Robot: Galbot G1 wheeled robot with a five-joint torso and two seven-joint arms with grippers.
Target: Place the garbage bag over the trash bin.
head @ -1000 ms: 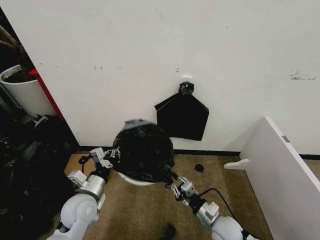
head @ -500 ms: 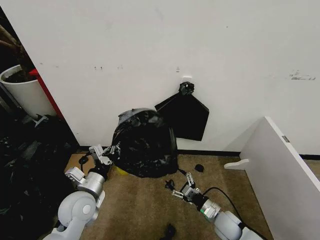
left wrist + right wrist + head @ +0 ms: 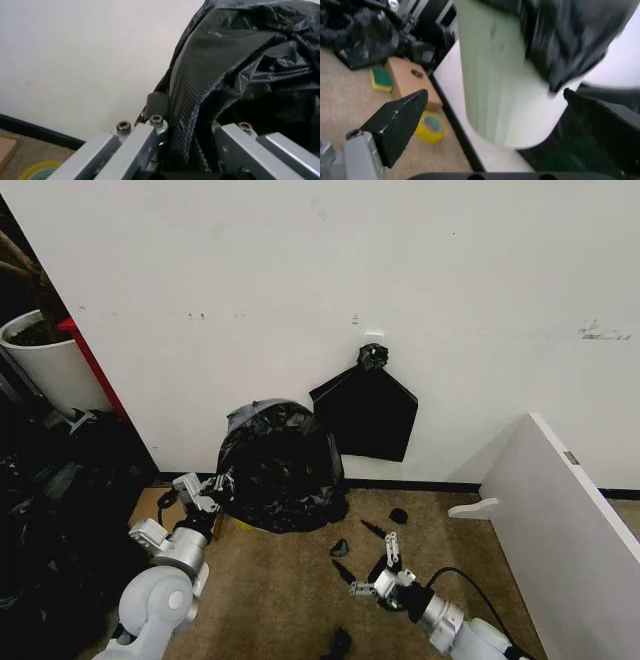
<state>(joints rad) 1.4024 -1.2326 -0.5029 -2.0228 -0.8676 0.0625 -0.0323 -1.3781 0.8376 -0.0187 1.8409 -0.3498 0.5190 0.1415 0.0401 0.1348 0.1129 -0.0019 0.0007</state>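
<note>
the garbage bag (image 3: 280, 468) is seen as glossy black wrinkled plastic, draped over the trash bin (image 3: 505, 101) so that in the head view almost all of the bin is covered. the left gripper (image 3: 203, 495) is closed on a fold of the bag's lower edge, and in the left wrist view the pebbled film (image 3: 200, 97) is pinched between its jaws. the right gripper (image 3: 372, 564) is held wide open with nothing between its jaws, well apart from the bag, over bare carpet (image 3: 290, 590). ahead of those open jaws, in the right wrist view, the bin's pale side is exposed below the bag's hem (image 3: 570, 48); its base is in view. beyond the bag, the white wall (image 3: 300, 280) stands close behind.
</note>
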